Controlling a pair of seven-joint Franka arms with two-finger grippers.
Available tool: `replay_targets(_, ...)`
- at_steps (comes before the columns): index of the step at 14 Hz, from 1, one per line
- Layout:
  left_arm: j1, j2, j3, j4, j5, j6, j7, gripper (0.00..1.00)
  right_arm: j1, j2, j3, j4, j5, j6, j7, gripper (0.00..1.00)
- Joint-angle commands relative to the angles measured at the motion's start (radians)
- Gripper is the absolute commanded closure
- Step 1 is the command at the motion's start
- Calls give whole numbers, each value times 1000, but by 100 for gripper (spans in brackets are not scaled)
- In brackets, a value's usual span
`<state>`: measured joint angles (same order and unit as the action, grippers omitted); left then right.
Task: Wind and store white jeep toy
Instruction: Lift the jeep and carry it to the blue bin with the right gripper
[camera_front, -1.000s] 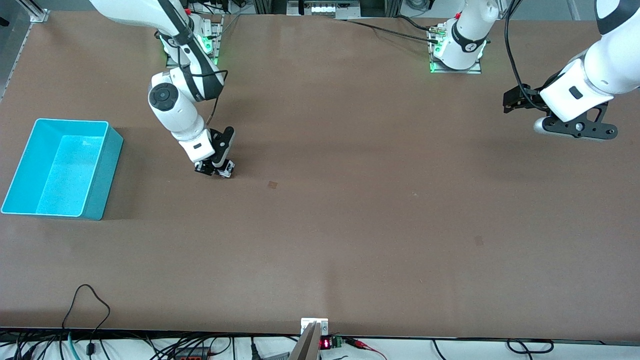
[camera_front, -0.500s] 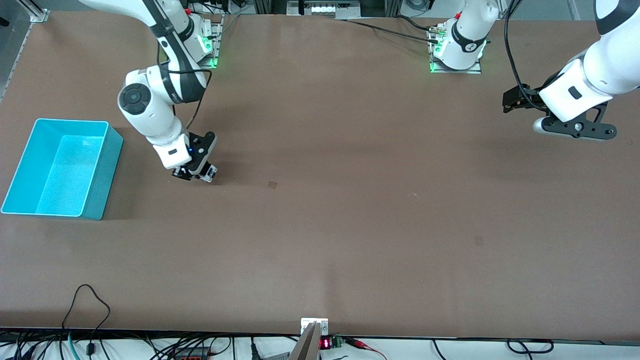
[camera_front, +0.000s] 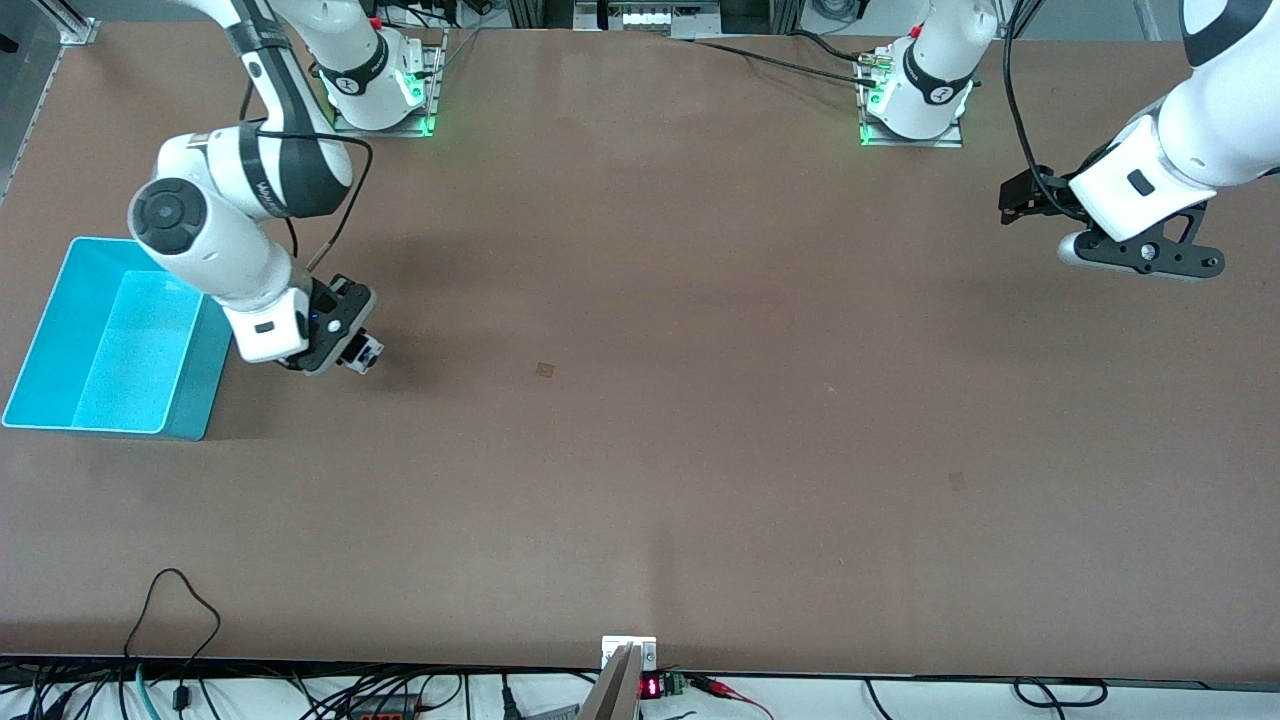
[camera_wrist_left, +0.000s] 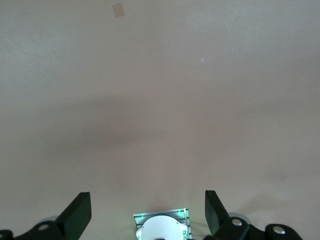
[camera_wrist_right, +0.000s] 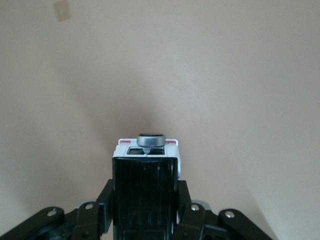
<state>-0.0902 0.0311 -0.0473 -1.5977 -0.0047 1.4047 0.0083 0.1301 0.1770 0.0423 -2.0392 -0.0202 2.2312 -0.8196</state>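
Note:
My right gripper is shut on the white jeep toy and holds it above the table, close beside the teal bin. In the right wrist view the jeep's black ribbed roof fills the space between the fingers, with its white end and a grey round knob sticking out. My left gripper is open and empty, held above the table at the left arm's end. Its two dark fingertips stand wide apart over bare table.
The teal bin is open-topped and stands at the right arm's end of the table. A small brown patch marks the table near its middle. Cables hang along the edge nearest the front camera.
My right arm has carried the jeep steadily toward the teal bin at the right arm's end. My left arm has barely moved.

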Motion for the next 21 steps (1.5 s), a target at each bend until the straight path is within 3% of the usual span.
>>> replay_targets(1, 0, 9, -2, 30, -14, -21, -5, 0, -35, -34, 2, 19, 6, -53, 127, 100)
replay_targets(12, 7, 15, 0, 30, -6, -23, 1, 0, -46, -99, -54, 34, -64, -246, 628, 100)
replay_targets(19, 7, 15, 0, 32, -6, -23, 1, 0, -53, -119, -222, 31, -66, -298, 639, 100)
replay_targets(21, 10, 15, 0, 32, -9, -23, 1, 0, -104, -117, -229, 24, -70, -295, 637, 100)
